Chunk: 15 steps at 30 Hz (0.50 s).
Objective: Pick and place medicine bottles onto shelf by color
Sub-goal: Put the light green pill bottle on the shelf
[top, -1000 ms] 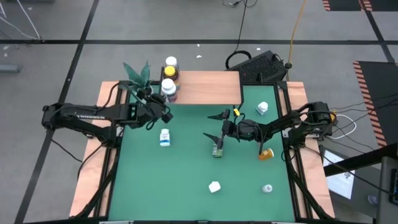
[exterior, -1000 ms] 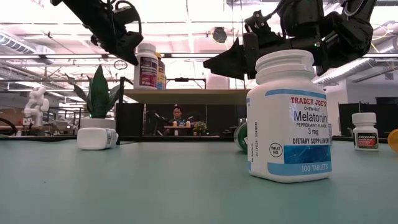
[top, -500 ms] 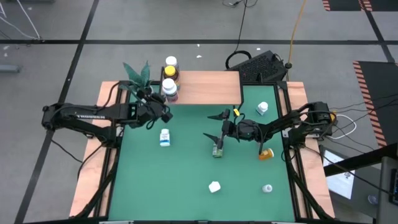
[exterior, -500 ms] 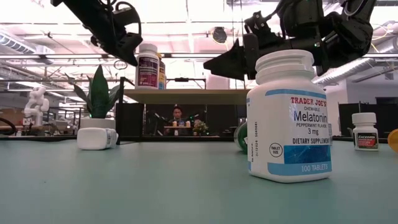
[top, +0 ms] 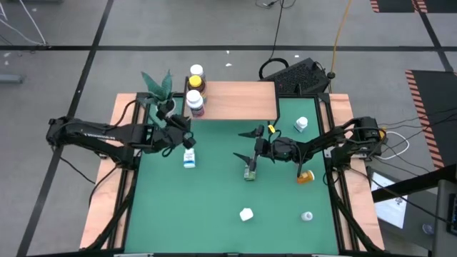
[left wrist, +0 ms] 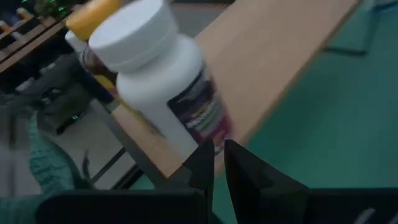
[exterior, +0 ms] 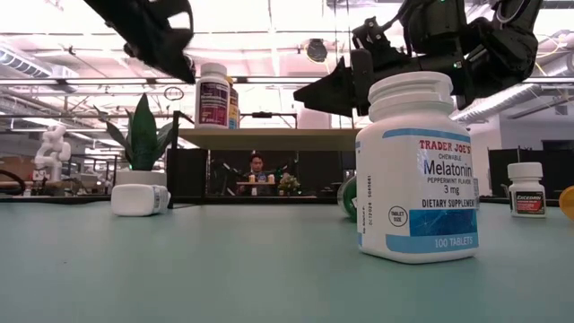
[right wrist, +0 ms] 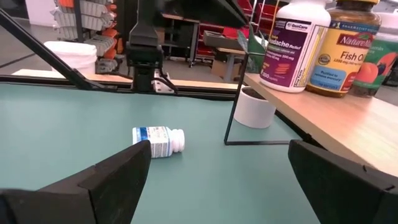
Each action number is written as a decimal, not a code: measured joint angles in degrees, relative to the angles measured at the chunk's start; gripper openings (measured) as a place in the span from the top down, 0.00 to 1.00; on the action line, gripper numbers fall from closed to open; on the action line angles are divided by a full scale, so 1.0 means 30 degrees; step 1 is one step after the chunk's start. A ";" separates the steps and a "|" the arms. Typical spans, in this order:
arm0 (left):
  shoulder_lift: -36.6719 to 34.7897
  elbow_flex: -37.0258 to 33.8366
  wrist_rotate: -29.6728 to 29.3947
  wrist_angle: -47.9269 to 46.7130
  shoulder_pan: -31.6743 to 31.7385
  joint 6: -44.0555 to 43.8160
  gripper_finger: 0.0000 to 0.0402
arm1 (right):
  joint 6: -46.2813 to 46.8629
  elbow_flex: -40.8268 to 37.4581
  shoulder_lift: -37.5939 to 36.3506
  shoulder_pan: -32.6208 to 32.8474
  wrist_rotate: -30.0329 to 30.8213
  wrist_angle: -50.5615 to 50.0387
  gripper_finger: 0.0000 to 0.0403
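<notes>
The left gripper, jaws pressed together and empty, has backed off the shelf; the white bottle stands placed on it; right gripper spread, waiting nearby.

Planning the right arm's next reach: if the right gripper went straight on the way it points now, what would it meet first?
Probably the left arm; the right gripper, fingers open, points roughly at it, though depth is unclear.

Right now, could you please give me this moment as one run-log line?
left gripper: shut, empty, beside shelf | right gripper: open, above green bottle | shelf: three bottles
</notes>
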 joint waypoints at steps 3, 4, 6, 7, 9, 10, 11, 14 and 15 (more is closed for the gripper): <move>-0.0672 0.0003 -0.0001 -0.0911 -0.1198 -0.1006 0.90 | 0.0723 0.0000 0.0000 0.0007 -0.0007 -0.0119 0.07; -0.0817 -0.0001 -0.0016 -0.0930 -0.1597 -0.1308 0.90 | 0.0956 0.0007 0.0000 0.0000 0.0000 -0.0183 0.07; -0.1155 0.0030 -0.0023 -0.0985 -0.2440 -0.1833 0.87 | 0.1296 0.0001 0.0000 0.0007 0.0000 -0.0308 0.07; -0.1286 0.0003 -0.0030 -0.1067 -0.2827 -0.2068 0.85 | 0.1527 0.0000 0.0000 0.0007 -0.0007 -0.0287 0.07; -0.1334 0.0030 -0.0053 -0.0413 -0.3553 -0.2457 0.80 | 0.2035 0.0000 0.0000 0.0007 -0.0025 -0.0191 0.07; -0.1302 0.0034 -0.0069 -0.0182 -0.3875 -0.2521 0.77 | 0.2318 0.0000 0.0000 0.0007 -0.0142 -0.0184 0.07; -0.1242 0.0008 -0.0082 0.0005 -0.4169 -0.2523 0.75 | 0.2595 0.0000 0.0000 0.0007 -0.0418 -0.0137 0.07; -0.0641 0.0031 -0.0140 0.1394 -0.4836 -0.2541 0.66 | 0.3568 0.0000 0.0000 0.0007 -0.1524 0.0133 0.07; -0.0335 0.0024 -0.0119 0.1649 -0.5015 -0.2541 0.64 | 0.3905 0.0000 0.0000 0.0007 -0.2018 0.0200 0.07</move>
